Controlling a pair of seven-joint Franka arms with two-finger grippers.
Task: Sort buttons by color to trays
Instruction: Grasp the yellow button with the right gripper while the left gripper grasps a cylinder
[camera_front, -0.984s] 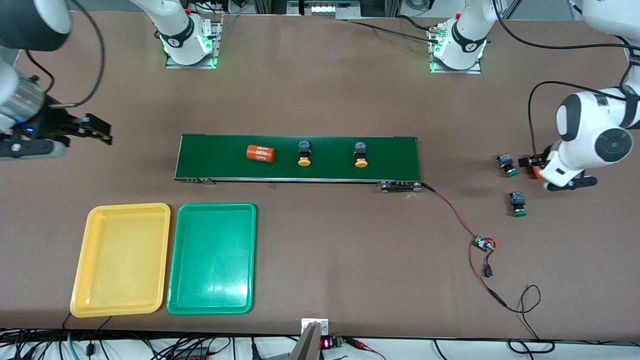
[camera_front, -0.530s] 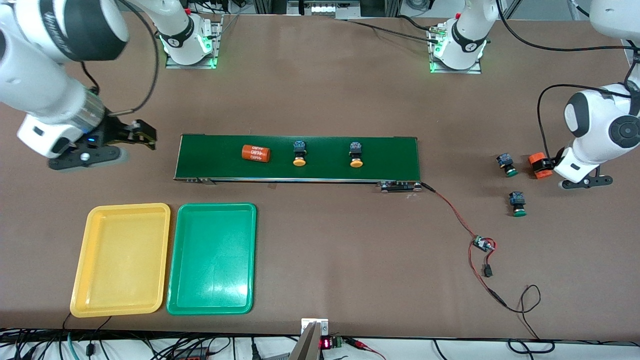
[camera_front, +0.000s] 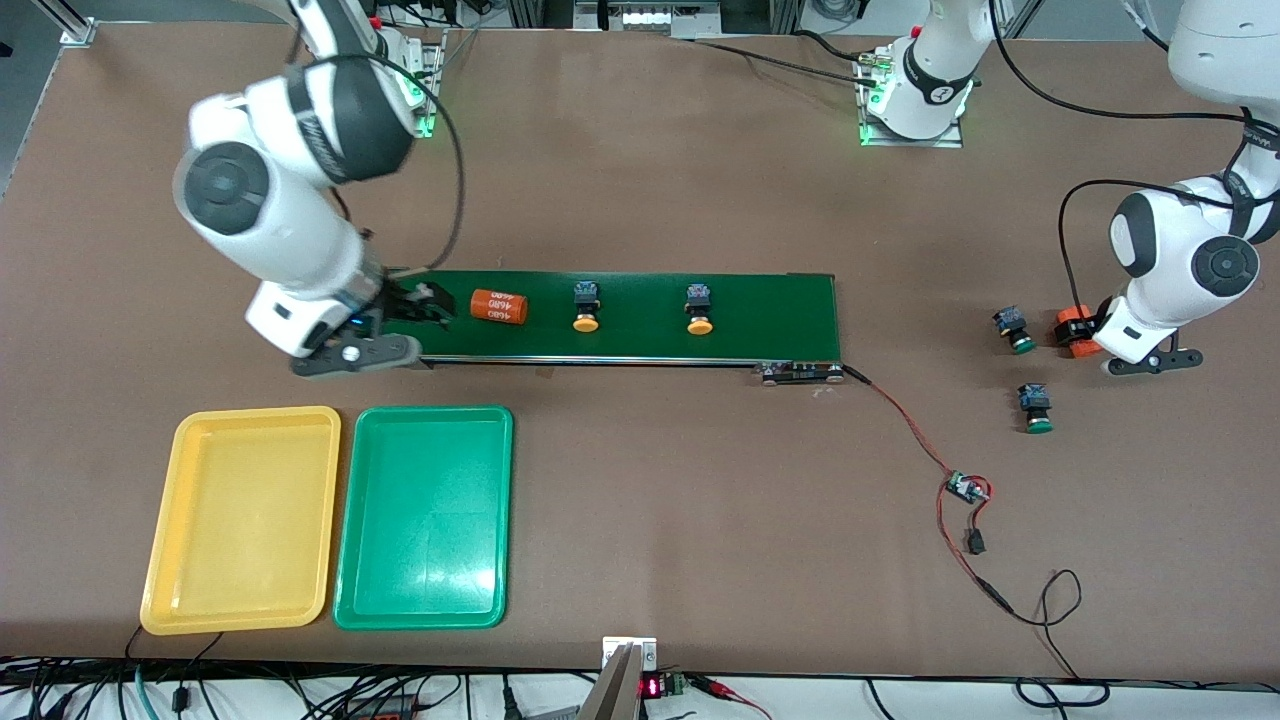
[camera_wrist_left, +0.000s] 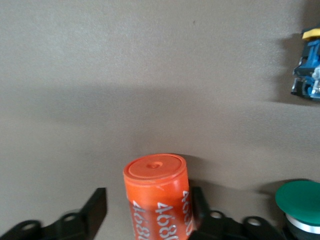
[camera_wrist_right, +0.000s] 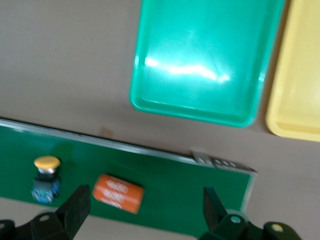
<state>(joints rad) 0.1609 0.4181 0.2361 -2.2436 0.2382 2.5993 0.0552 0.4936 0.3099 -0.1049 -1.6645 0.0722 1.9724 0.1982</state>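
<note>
Two yellow-capped buttons (camera_front: 585, 307) (camera_front: 698, 309) ride on the dark-green belt (camera_front: 760, 310). Two green-capped buttons (camera_front: 1015, 330) (camera_front: 1034, 408) lie on the table toward the left arm's end. The yellow tray (camera_front: 240, 520) and green tray (camera_front: 425, 515) sit side by side, nearer the camera than the belt. My left gripper (camera_front: 1085, 335) (camera_wrist_left: 149, 205) is low beside the green buttons, open around an orange cylinder (camera_wrist_left: 157, 195); one finger touches it and the other stands apart. My right gripper (camera_front: 425, 305) (camera_wrist_right: 145, 205) hangs open over the belt's end, near another orange cylinder (camera_front: 498, 306) (camera_wrist_right: 118, 192).
A red-and-black wire with a small board (camera_front: 965, 488) runs from the belt's motor end toward the camera. In the left wrist view a green cap (camera_wrist_left: 302, 202) is close beside the fingers. The belt's metal edge (camera_wrist_right: 150, 152) lies between the belt and the trays.
The right arm has swung in from the table's end to the belt's end. The belt's cylinder and yellow buttons have drifted toward it. The left gripper has come down beside its cylinder.
</note>
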